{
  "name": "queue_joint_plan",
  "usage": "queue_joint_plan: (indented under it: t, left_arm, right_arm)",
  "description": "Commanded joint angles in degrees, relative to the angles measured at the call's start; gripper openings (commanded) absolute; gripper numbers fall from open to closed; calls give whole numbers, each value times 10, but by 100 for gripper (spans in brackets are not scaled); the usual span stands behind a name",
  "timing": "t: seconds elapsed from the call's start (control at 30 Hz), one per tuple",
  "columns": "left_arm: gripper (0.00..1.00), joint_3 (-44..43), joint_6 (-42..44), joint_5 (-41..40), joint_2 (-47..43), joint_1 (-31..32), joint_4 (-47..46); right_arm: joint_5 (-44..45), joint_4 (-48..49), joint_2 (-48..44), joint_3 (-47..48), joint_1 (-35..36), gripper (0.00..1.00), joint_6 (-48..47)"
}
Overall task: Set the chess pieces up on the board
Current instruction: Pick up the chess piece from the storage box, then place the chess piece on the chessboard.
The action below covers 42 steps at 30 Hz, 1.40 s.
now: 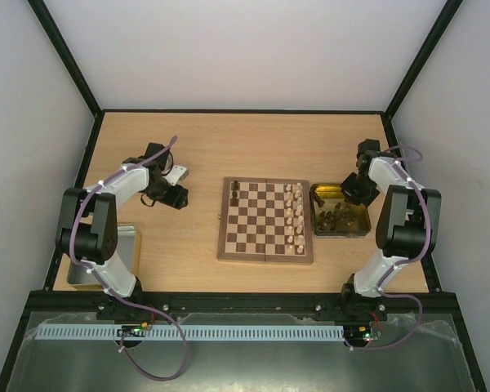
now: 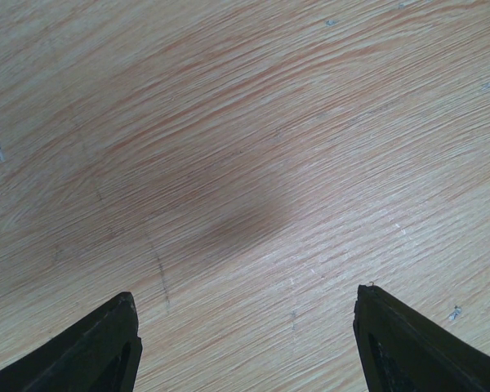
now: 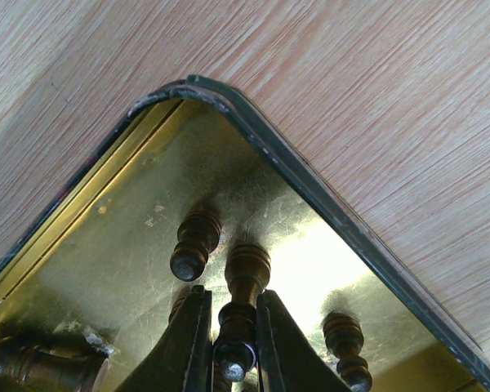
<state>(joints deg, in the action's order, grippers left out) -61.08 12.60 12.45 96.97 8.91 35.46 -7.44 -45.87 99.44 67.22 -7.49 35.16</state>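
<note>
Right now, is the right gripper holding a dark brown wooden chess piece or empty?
Holding: the right gripper pinches a dark brown wooden chess piece from both sides, over the shiny yellow tray.

The left arm (image 1: 98, 229) and right arm (image 1: 396, 224) are wearing white shells between black joint housings, each trailing a purple cable (image 1: 185, 347) down to its base. On the left gripper (image 2: 245, 304), matte black fingers (image 2: 90, 351) are tapering to wedge tips.
</note>
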Motion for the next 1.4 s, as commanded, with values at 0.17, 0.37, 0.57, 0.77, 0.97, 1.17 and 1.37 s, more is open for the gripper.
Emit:
queue_joint_plan:
  t: [0.17, 0.37, 0.57, 0.77, 0.97, 1.17, 1.37]
  left_arm:
    - [71, -12, 1, 6, 5, -3, 10]
    - [71, -11, 2, 9, -1, -3, 11]
    - [71, -10, 3, 13, -7, -3, 13]
    - [71, -6, 4, 13, -17, -3, 15]
    - [71, -5, 2, 12, -22, -3, 13]
    - [72, -2, 2, 7, -29, -3, 11]
    - [72, 5, 2, 0, -39, -3, 7]
  right_arm:
    - [21, -2, -18, -18, -2, 7, -3]
    - [41, -24, -55, -19, 0, 5, -7]
    - [53, -36, -84, -21, 9, 4, -6]
    - [68, -58, -115, 4, 57, 3, 5]
    - [83, -88, -131, 63, 150, 3, 38]
    - [107, -137, -107, 141, 264, 3, 52]
    - [105, -167, -62, 199, 390, 3, 70]
